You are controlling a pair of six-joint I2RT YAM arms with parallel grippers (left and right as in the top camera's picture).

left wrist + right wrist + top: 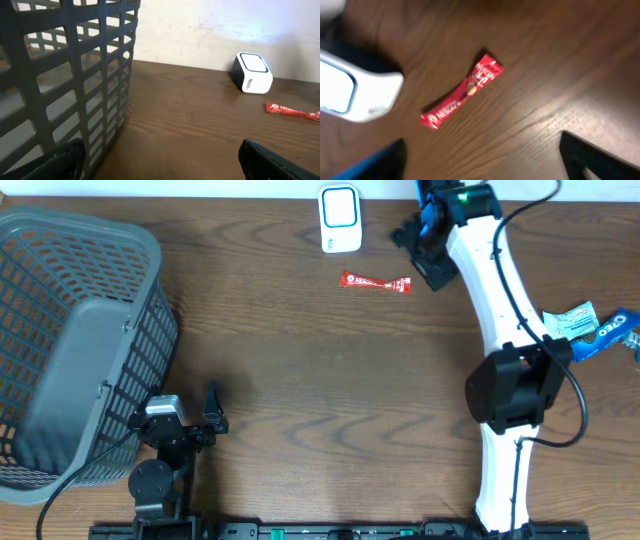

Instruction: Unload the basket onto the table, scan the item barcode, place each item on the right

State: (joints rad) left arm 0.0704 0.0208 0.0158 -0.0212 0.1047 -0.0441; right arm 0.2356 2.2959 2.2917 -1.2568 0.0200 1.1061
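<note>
A red Nescafe sachet [375, 282] lies flat on the wooden table, just below and right of the white barcode scanner [340, 218] at the far edge. My right gripper [420, 254] hovers to the right of the sachet, open, with nothing between its fingers. In the right wrist view the sachet [462, 92] lies ahead of the open right gripper [485, 167], with the scanner [355, 92] to its left. My left gripper [212, 418] rests open near the front left, beside the basket. From the left wrist, the scanner [252, 72] and the sachet [292, 112] show far off beyond the left gripper [162, 172].
A large grey mesh basket [70, 350] fills the left side of the table, and its wall [65, 85] stands close to the left wrist. Blue snack packets [590, 330] lie at the right edge, behind the right arm.
</note>
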